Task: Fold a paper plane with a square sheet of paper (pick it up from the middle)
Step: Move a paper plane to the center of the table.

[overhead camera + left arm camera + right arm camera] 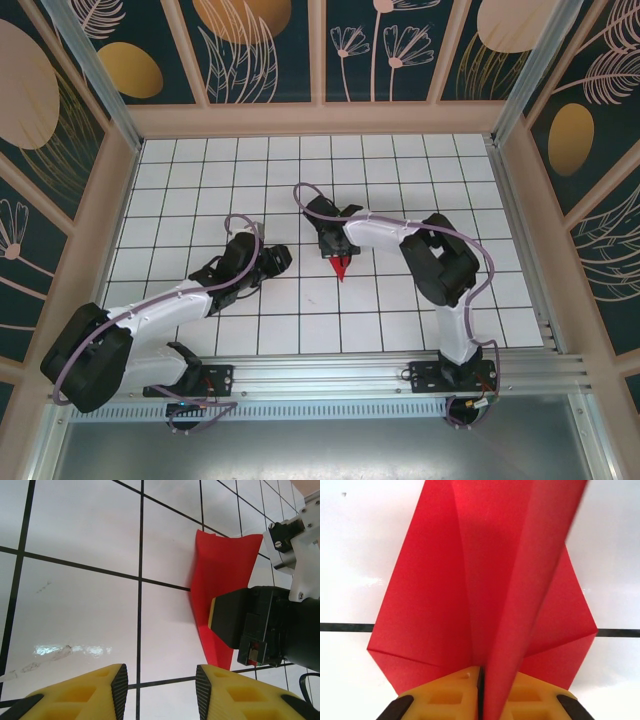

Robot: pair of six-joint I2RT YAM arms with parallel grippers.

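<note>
The right arm is rising from its base and folding at the elbow, its forearm running left. The right gripper (337, 254) is tilting downward, its yellow fingers (445, 697) pressing together and pinching the paper plane (470, 580), which is fanning out beyond their tips. The left arm is stretching low. The left gripper (161, 680) is holding its fingers apart and is aiming at the right gripper just ahead.

Red paper plane (342, 266) pinched in the right claw (335, 246)
Bright red and sharply creased, it sits near the middle of the gridded counter (200, 170), flaps spreading either side of a raised central fold, narrow tip toward the near edge.
</note>
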